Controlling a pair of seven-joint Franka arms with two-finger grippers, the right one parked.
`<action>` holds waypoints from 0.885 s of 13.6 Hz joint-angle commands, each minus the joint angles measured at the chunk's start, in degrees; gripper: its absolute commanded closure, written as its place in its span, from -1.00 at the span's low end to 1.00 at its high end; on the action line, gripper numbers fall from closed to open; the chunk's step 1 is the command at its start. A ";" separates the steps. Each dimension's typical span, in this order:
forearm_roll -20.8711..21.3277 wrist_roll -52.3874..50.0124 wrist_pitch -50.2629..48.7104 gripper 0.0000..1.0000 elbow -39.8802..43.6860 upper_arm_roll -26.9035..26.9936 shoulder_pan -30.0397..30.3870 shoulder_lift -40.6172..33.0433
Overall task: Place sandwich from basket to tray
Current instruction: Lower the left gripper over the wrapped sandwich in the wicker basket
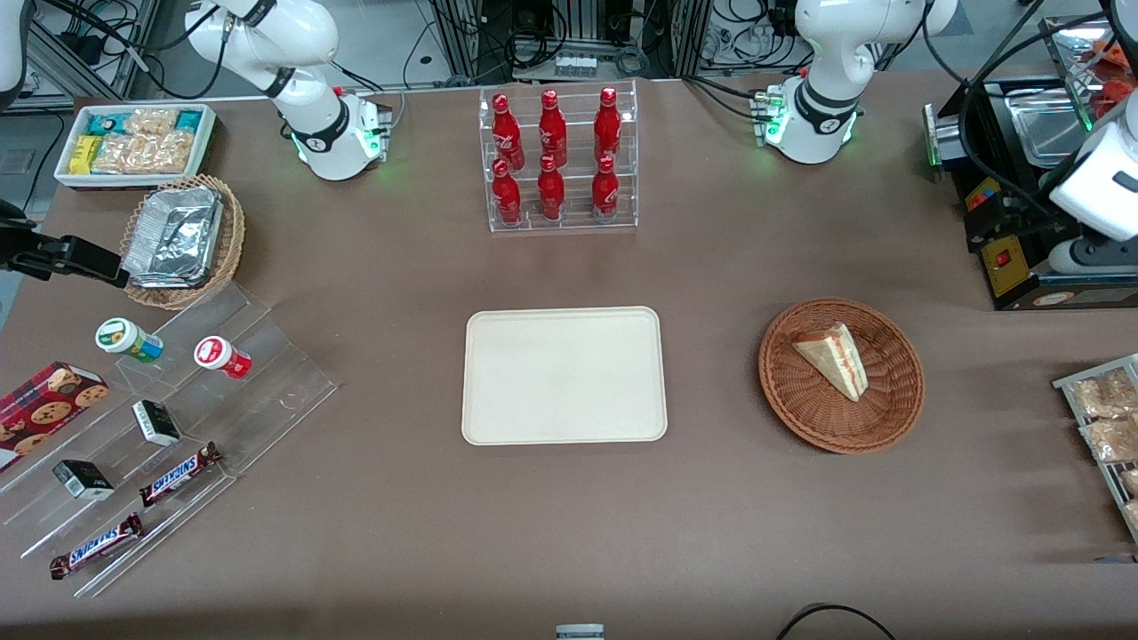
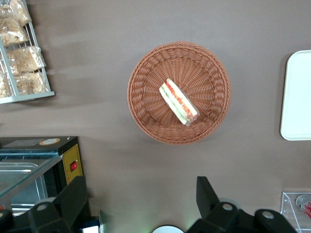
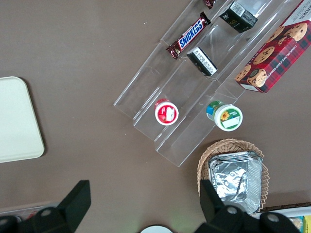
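- The left arm's tool [image 2: 138, 201] hangs high above the brown tabletop [image 1: 569, 533], its two fingers spread wide and holding nothing; the wrist view looks straight down on the basket [image 2: 146, 104], but the arm still has to move across to it before a descent, with the pick not yet begun.
- The sandwich [image 1: 833, 357] lies on its side in the middle of the reddish-brown basket [image 1: 898, 400], the only thing in it; its red and green filling edge faces upward in the wrist view [image 2: 178, 101], a slim target that probably calls for fingers closing across the bread faces.
- The cream tray [image 1: 564, 374] sits bare at the centre of the tabletop, beside the basket and well apart from it toward the parked arm's end; its low rim and open surface leave room for an easy set-down.
- Farther from the front camera than the tray, a clear rack holds six red bottles [image 1: 553, 160]; a lighter wicker basket of foil trays [image 1: 178, 236] and a white bin of snack packets [image 1: 133, 142] stand toward the parked arm's end; none lies between basket and tray.
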 commanded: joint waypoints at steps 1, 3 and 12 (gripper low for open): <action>-0.05 -0.46 -1.14 -1.00 2.72 -0.15 0.20 0.95; -0.05 -0.11 -1.32 -1.00 2.11 -0.06 0.20 0.95; -0.32 -30.72 20.36 -1.00 -21.96 -2.95 -0.33 -2.31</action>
